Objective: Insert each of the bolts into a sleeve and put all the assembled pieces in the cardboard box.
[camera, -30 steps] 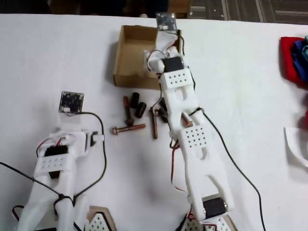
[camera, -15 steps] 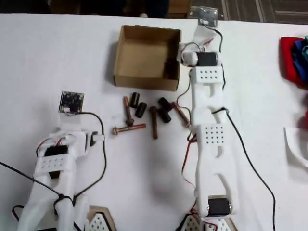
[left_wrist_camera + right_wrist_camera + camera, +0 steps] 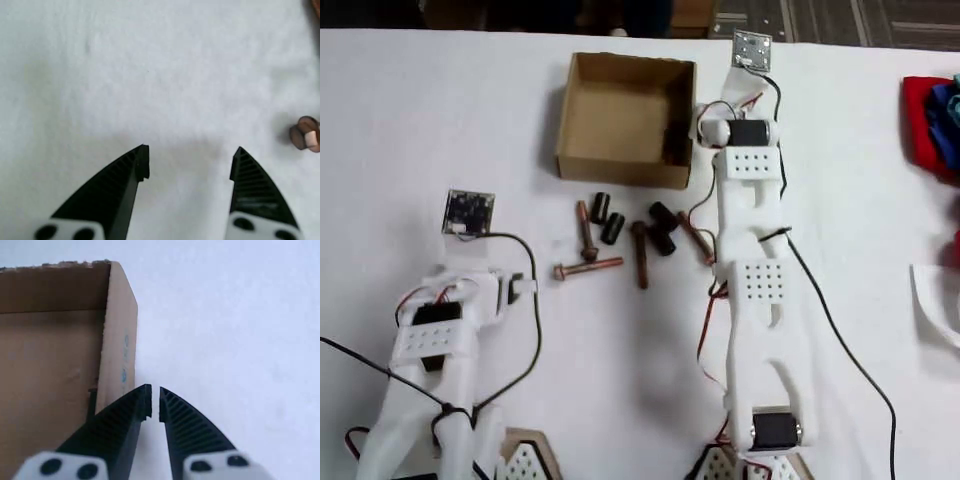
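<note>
The cardboard box (image 3: 620,110) sits at the back of the white table, with one dark piece (image 3: 672,146) lying against its right inner wall. In front of it lie several copper bolts (image 3: 588,267) and several black sleeves (image 3: 612,227), loose. My right arm (image 3: 750,165) stretches along the box's right side. My right gripper (image 3: 155,402) is shut and empty, just outside the box wall (image 3: 117,330). My left gripper (image 3: 191,162) stands open over bare cloth at the front left, a bolt head (image 3: 305,133) off to its side.
A red and blue cloth bundle (image 3: 932,108) lies at the right edge, with a white object (image 3: 932,302) below it. Black cables trail from both arms across the table. Bare white cloth spreads to the left of the box.
My right arm swung from above the box to its right side, uncovering a bolt and sleeves on the table. A dark piece now lies in the box. The left arm stayed still.
</note>
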